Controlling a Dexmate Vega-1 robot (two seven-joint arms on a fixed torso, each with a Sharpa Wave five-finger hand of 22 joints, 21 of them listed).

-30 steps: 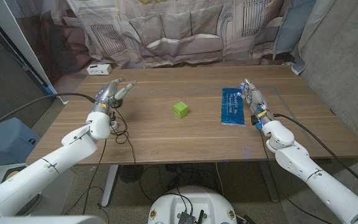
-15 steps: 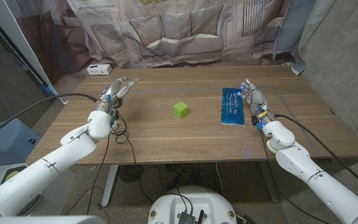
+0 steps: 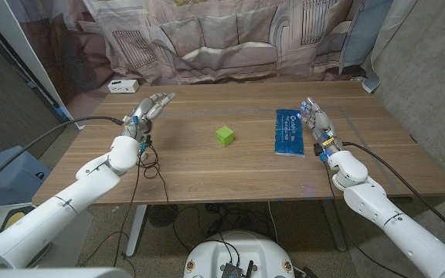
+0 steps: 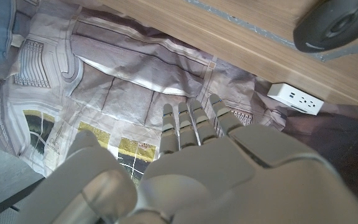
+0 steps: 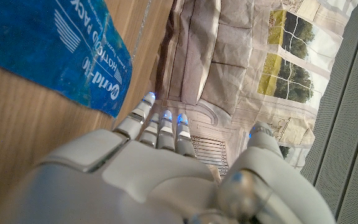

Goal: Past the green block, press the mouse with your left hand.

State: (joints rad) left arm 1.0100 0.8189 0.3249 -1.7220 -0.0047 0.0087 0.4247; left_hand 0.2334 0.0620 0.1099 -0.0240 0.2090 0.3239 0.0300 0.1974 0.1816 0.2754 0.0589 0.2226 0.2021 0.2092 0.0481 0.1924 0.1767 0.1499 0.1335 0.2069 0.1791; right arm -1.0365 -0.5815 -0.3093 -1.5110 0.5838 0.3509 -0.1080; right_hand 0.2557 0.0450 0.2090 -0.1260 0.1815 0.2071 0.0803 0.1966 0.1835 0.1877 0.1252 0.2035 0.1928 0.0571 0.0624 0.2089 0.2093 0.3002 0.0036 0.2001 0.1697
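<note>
The green block (image 3: pixel 224 137) sits near the middle of the table (image 3: pixel 207 174). Left of the block, at the table's left side, the left hand (image 3: pixel 147 109) is raised above the wood with its fingers stretched out and apart, holding nothing. The head view hides what lies under that hand; the left wrist view shows the mouse (image 4: pixel 337 24), dark with a round wheel, on the table surface just beyond the hand's fingertips (image 4: pixel 191 115), not touched by them. The same wrist view shows a white power strip (image 4: pixel 296 98) at the table's edge, which the head view puts at the far left corner, well away from the block.

Right of the block lies a blue pack (image 3: pixel 289 132). The right hand (image 3: pixel 317 123) stands just beside the pack's right edge, fingers straight and loosely apart, empty. The right wrist view shows the pack's white lettering, which the head view leaves too small to read
</note>
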